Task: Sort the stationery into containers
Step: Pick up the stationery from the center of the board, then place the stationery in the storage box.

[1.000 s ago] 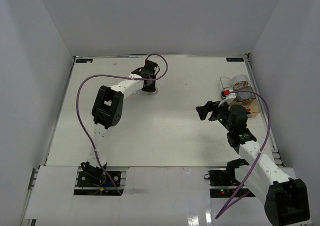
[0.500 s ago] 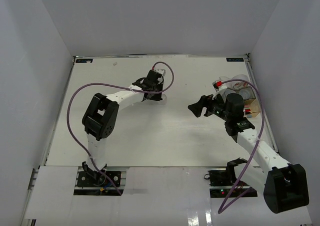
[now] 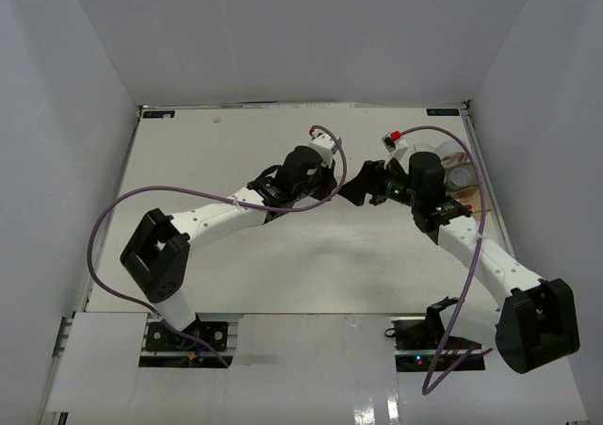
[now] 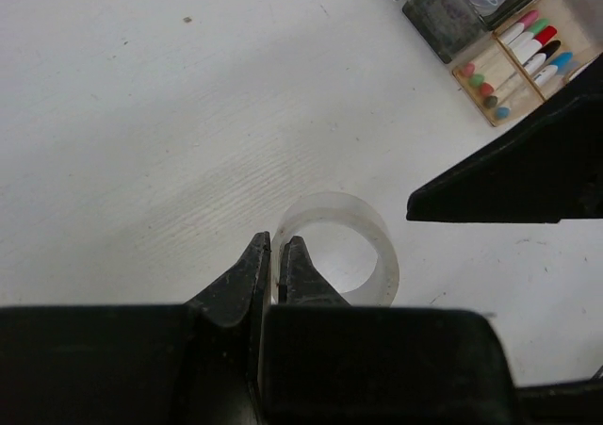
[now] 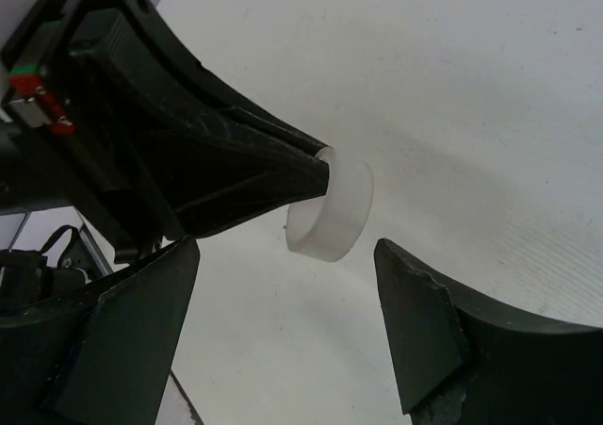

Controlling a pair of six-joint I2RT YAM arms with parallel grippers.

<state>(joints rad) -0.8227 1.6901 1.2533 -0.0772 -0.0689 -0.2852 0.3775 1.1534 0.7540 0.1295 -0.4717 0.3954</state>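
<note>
Our left tool [image 4: 276, 255] is pinched tight on the wall of the small clear ring [image 4: 339, 246], over the white desk [image 4: 141, 142] near the centre of the overhead frame. Our right tool [image 5: 283, 293] stands wide, with the ring ahead between its fingers, untouched. The markers [image 4: 528, 53] lie in the organiser's [image 4: 443, 15] tan section, upper right of the left wrist frame.
</note>
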